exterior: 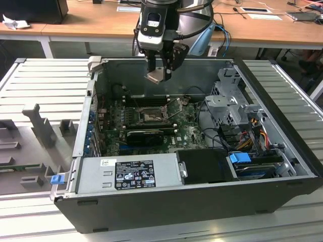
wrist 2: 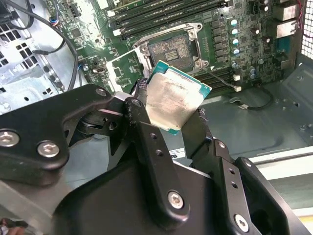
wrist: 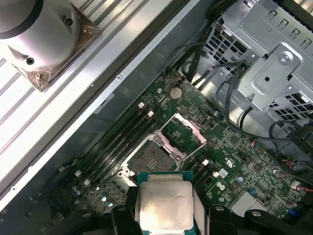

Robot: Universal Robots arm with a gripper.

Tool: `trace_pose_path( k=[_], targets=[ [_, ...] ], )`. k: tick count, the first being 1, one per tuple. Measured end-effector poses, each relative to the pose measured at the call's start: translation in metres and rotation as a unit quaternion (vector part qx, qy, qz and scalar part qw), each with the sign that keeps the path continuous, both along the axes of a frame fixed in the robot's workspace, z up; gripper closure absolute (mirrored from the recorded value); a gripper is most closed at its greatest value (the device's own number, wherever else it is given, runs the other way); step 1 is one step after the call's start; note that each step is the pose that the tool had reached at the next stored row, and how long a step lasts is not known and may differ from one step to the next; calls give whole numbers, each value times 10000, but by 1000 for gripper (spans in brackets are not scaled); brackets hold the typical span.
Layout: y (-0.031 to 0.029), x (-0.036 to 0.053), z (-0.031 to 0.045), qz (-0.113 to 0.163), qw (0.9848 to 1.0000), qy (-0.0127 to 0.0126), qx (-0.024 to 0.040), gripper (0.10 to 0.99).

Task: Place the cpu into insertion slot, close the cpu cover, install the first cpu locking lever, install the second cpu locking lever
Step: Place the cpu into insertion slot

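The cpu is clamped by its edges between the 2 fingers of the hand, metal top showing, hanging tilted in the air and not touching anything else. The insertion slot sits well below the hand, empty, dark centre showing. The cpu cover is flipped up and open just beside the slot, so imo step 1 isn't done yet.

What could go wrong, my guess: the chip is at an angle, so if it goes down like that a corner hits first and lands skewed on the contacts. The grip is only on thin edges too, so it could slip and drop onto the board. The raised cover is close enough for a finger to clip it.

Count: 1 cpu, 1 slot, 1 cover, 1 hand. Levers: can't tell how many tbh. All inside 1 open pc case.
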State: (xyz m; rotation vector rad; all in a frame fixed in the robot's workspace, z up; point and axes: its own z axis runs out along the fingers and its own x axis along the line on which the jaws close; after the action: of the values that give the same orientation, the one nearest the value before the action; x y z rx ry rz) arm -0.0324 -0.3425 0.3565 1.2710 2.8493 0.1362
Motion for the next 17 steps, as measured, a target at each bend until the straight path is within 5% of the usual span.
trace_pose_path(
  k=[17],
  targets=[
    [0, 0, -9, -561, 9984, 0, 0, 557]
  ],
)
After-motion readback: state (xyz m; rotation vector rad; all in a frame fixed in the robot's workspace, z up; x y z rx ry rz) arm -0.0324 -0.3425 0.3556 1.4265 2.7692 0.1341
